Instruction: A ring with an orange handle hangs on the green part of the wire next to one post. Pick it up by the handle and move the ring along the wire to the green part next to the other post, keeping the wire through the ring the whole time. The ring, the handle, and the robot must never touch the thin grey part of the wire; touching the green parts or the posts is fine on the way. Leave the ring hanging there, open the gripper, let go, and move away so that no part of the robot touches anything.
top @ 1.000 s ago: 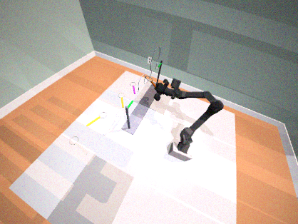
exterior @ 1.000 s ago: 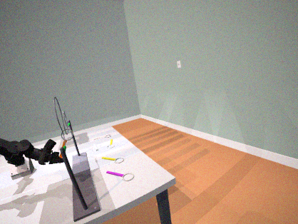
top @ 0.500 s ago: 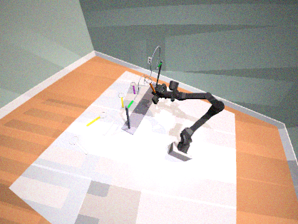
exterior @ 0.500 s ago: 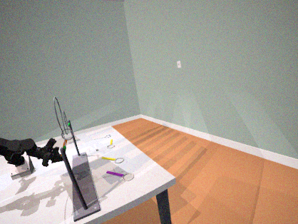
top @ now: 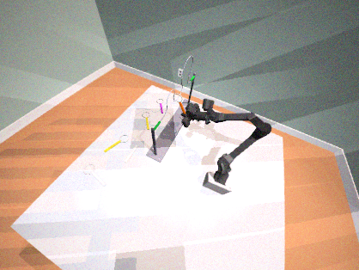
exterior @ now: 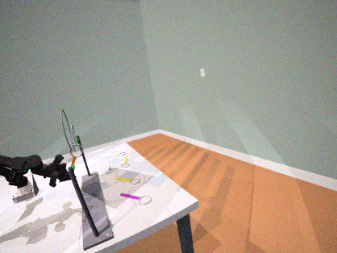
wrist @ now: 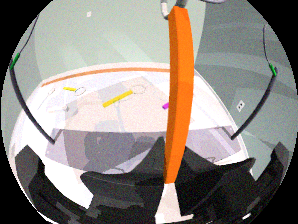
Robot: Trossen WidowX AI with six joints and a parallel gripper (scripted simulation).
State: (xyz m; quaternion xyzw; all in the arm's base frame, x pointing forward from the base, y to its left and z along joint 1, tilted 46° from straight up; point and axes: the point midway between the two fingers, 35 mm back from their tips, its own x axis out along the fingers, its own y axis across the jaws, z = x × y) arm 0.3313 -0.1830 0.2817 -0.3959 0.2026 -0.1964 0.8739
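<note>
The orange handle (top: 182,107) (exterior: 73,160) (wrist: 181,90) stands upright in my gripper (top: 185,116) (exterior: 69,172) (wrist: 165,140), which is shut on its lower end. The ring (top: 178,98) (exterior: 76,150) is above the handle, between the two posts and by the thin grey wire. The wire appears to pass through it; whether they touch is too small to tell. One post (top: 155,142) (exterior: 83,157) (wrist: 27,110) has a green part (top: 156,125) (exterior: 78,139) (wrist: 15,61) at its top. The other post (top: 191,91) (exterior: 85,203) (wrist: 257,107) has another green part (top: 192,78) (exterior: 72,167) (wrist: 273,69).
The posts stand on a grey base plate (top: 160,150) (exterior: 102,231). Beyond it on the white table (top: 172,185) lie a magenta-handled ring (top: 161,107) (exterior: 130,197), two yellow-handled rings and pale-handled ones. The wire rises into a tall loop (top: 191,56) (exterior: 62,110).
</note>
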